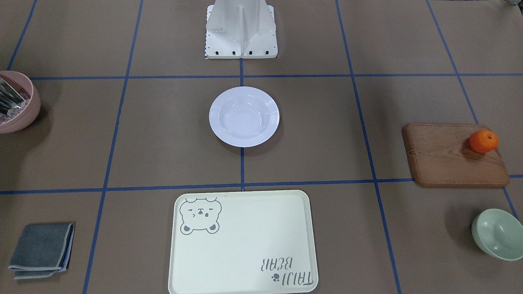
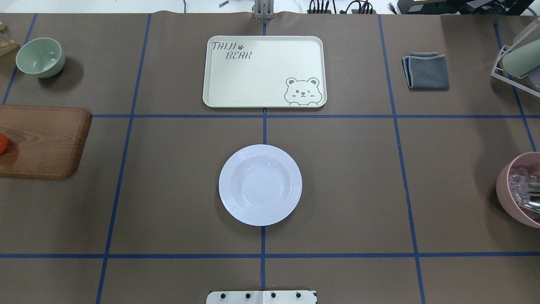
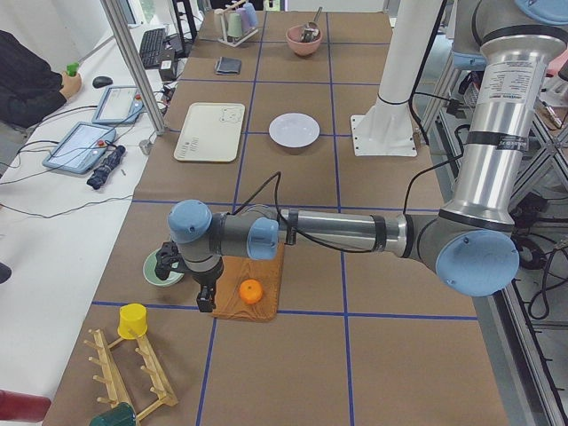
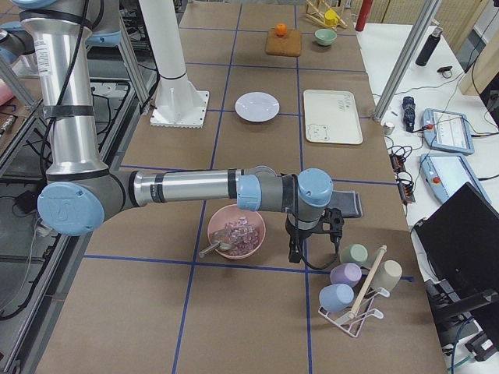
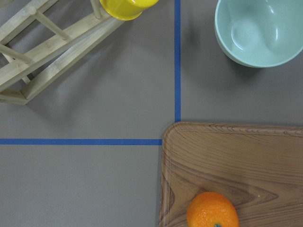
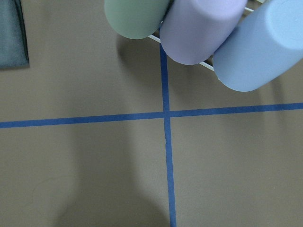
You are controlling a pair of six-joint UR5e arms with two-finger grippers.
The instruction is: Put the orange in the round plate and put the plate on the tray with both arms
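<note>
1. Two arms reach out over opposite ends of the table. Neither touches a task item.
2. Left gripper (image 3: 206, 300) hangs just left of the wooden board (image 1: 445, 157), near the orange (image 1: 483, 141) but apart from it. It shows only in the side view, so I can't tell how wide the jaws stand, but they hold nothing.
3. Orange sits on the board, toward its left edge, at the table's left end, well apart from the plate.
4. Round plate (image 2: 260, 184) is at table centre, near the robot base, upright. The orange is not yet in it.
5. Tray (image 2: 264, 71) lies flat on the far side of the plate, apart from it, with the bear drawing at its near right corner.
6. Right gripper (image 4: 312, 243) hangs at the right end, between the pink bowl (image 2: 506, 190) and the cup rack (image 4: 343, 321). Jaw opening: can't tell, side view only. Grip: holding nothing.
7. Pale-green bowl (image 2: 40, 57) is far left, beyond the board. Grey cloth (image 2: 426, 70) is far right.
</note>
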